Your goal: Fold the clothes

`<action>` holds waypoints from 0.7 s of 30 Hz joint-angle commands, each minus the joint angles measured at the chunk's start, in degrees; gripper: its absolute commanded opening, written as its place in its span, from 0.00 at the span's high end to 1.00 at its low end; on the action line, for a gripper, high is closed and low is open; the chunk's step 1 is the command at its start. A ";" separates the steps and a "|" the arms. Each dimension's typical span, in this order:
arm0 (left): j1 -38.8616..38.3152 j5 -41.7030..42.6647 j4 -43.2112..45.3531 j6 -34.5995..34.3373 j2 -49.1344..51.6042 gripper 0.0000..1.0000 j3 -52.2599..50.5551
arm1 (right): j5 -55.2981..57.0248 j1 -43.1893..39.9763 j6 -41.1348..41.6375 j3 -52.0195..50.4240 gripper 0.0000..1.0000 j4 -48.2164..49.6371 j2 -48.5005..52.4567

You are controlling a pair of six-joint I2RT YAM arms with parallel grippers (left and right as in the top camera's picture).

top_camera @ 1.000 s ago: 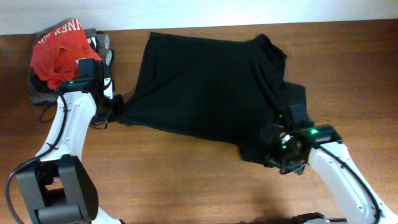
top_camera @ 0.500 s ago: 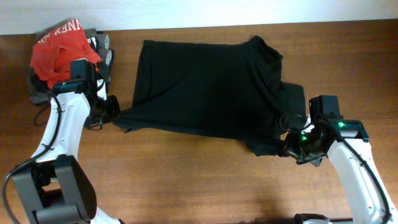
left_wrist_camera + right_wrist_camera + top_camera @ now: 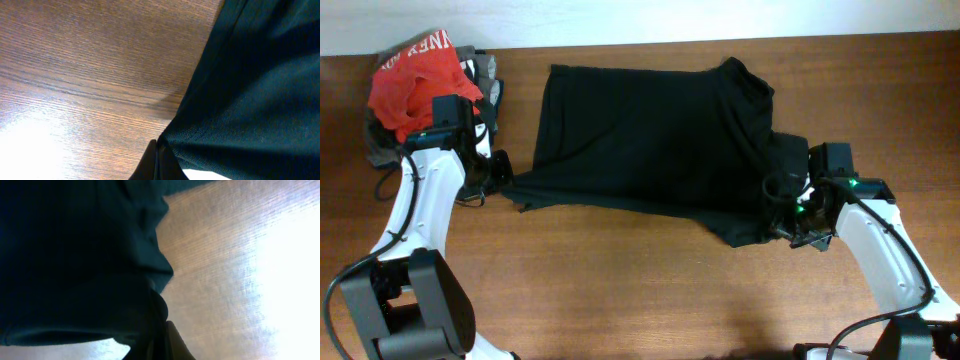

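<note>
The black T-shirt (image 3: 650, 130) lies spread across the middle of the wooden table, its collar at the upper right. My left gripper (image 3: 503, 178) is shut on the shirt's lower left corner, which fills the right of the left wrist view (image 3: 250, 100). My right gripper (image 3: 782, 205) is shut on the shirt's lower right edge by the sleeve; the dark fabric fills the left of the right wrist view (image 3: 75, 255). In both wrist views the fingers (image 3: 159, 162) (image 3: 161, 330) pinch fabric just above the wood.
A red garment with white lettering (image 3: 415, 80) lies on grey and dark folded garments (image 3: 485, 85) at the back left corner, close to my left arm. Bare wood (image 3: 640, 290) runs along the table's front.
The shirt has been pulled wider and flatter. My right gripper moved right and back with its edge. My left gripper stayed almost in place with its corner.
</note>
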 commanded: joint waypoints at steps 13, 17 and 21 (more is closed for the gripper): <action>0.63 -0.70 1.55 -0.92 -1.22 0.99 3.10 | 0.46 -0.59 -4.90 13.68 0.96 2.10 -0.13; 0.63 -0.76 -2.21 -0.87 -3.17 0.99 5.25 | 2.62 -0.59 -5.14 19.89 0.96 -4.50 -0.26; 0.63 -0.90 -4.55 -0.76 -6.91 0.99 5.53 | 4.09 -0.59 -5.73 23.91 0.96 -10.95 -0.98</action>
